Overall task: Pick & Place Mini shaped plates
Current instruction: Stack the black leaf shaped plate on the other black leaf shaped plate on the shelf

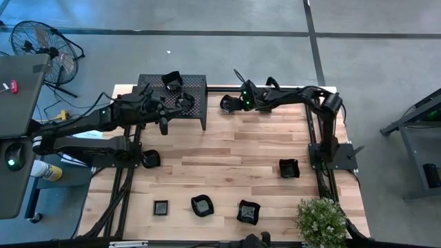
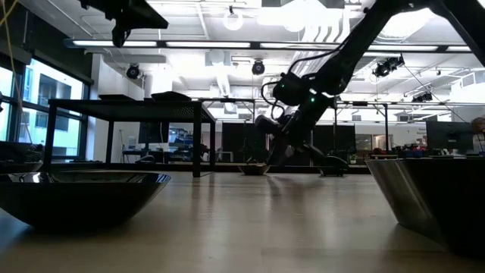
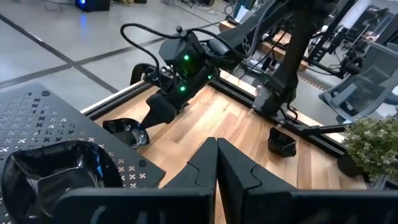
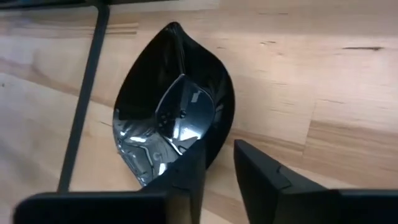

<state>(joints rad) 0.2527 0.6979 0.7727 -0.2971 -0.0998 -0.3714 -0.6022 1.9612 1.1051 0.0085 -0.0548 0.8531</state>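
A leaf-shaped glossy black mini plate (image 4: 168, 106) lies on the wooden table (image 1: 234, 151), just right of the black perforated rack (image 1: 196, 93). My right gripper (image 4: 217, 148) stands open at the plate's near rim, slanting down; one finger overlaps the rim and the other is outside it. The same gripper (image 1: 233, 105) shows in the high view beside the plate (image 1: 224, 104). My left gripper (image 3: 216, 144) is shut and holds nothing, hovering at the rack's near edge (image 1: 164, 127). Two plates (image 1: 171, 79) (image 1: 183, 102) rest on the rack top. My right gripper is open with the leaf-shaped plate's near rim (image 4: 211, 140) at the gap between its fingers, coming slanting down from the table's right. Whether a finger touches the rim I cannot tell. The plate lies flat on the table.
More black plates sit on the table: one at the left (image 1: 150, 159), three along the near edge (image 1: 160, 207) (image 1: 202, 205) (image 1: 248, 212), one at the right (image 1: 289, 168). A potted plant (image 1: 320, 219) stands at the near right corner.
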